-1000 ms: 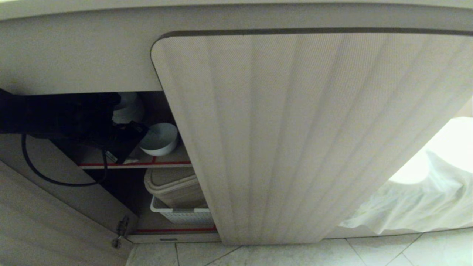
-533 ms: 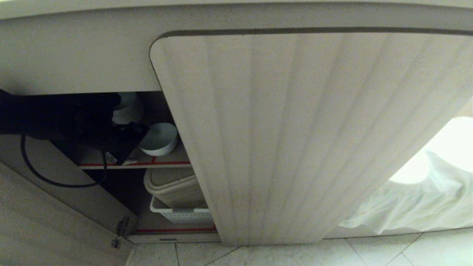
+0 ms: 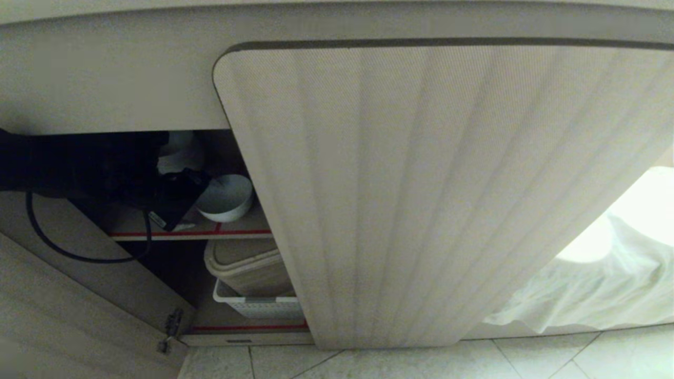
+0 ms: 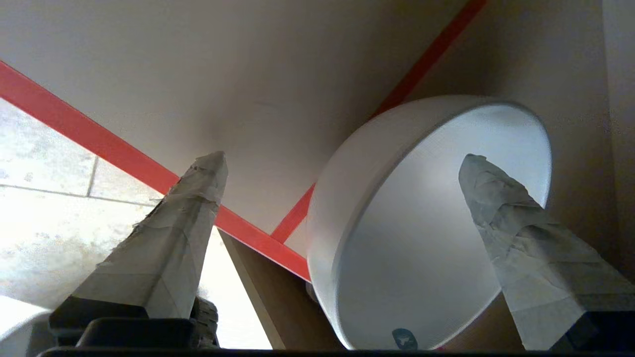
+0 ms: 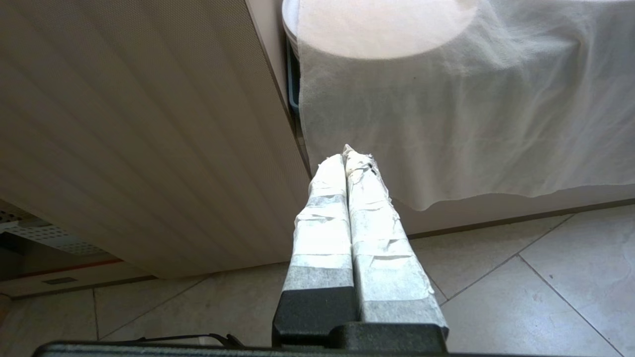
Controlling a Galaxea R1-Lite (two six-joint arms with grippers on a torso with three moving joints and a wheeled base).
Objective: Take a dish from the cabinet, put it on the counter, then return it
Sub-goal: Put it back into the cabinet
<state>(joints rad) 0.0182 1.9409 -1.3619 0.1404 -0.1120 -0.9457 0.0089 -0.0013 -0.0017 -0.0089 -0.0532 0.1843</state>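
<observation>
The cabinet (image 3: 421,184) has its left side open. The dish (image 3: 226,197), a small white bowl, rests on the red-edged upper shelf (image 3: 237,231). My left gripper (image 3: 184,202) reaches in from the left, right beside the bowl. In the left wrist view, the left gripper (image 4: 342,157) is wide open around the dish's (image 4: 426,223) near rim. One taped finger (image 4: 516,238) is over the bowl's hollow and the other finger (image 4: 178,238) is outside the bowl; neither presses it. My right gripper (image 5: 347,153) is shut and empty, parked low by the door. The counter's top is out of view.
A stack of white bowls (image 3: 181,152) stands behind the left arm on the same shelf. A beige bin (image 3: 247,268) in a white basket (image 3: 258,305) fills the lower shelf. The open left door (image 3: 79,305) and a hanging white cloth (image 3: 595,284) flank the cabinet.
</observation>
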